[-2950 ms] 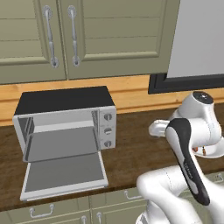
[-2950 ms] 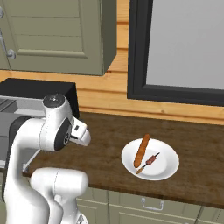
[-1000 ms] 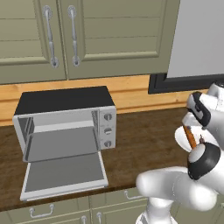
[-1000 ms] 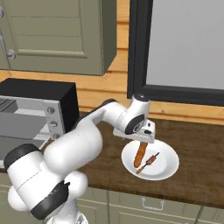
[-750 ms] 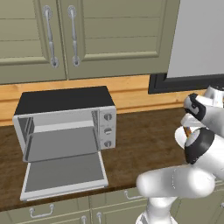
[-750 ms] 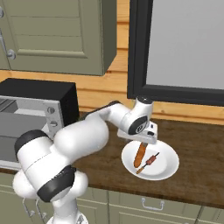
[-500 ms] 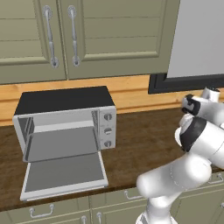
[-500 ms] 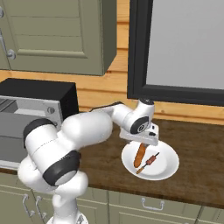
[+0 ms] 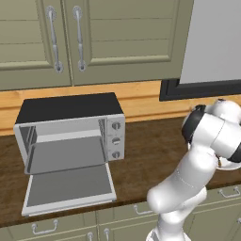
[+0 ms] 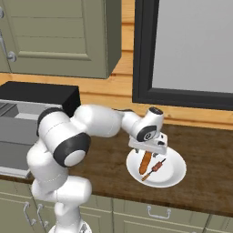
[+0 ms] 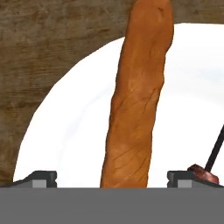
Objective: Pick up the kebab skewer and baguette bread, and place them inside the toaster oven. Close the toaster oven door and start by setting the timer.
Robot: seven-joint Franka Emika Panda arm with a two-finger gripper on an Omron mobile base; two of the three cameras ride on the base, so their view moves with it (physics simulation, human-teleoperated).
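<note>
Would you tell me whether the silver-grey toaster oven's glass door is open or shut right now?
Open. The silver-framed glass door lies dropped flat in front of the silver-grey toaster oven, showing its bare interior.

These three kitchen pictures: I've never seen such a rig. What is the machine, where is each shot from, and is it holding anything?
It is a white robot arm on a mobile base, in a rendered kitchen. Two cameras ride behind it, left and right; the third sits on its hand. On the counter stands a toaster oven with its door dropped open, and a white plate carrying the baguette bread and the kebab skewer. The gripper is open, its fingertips either side of the baguette. Nothing is held yet.
</note>
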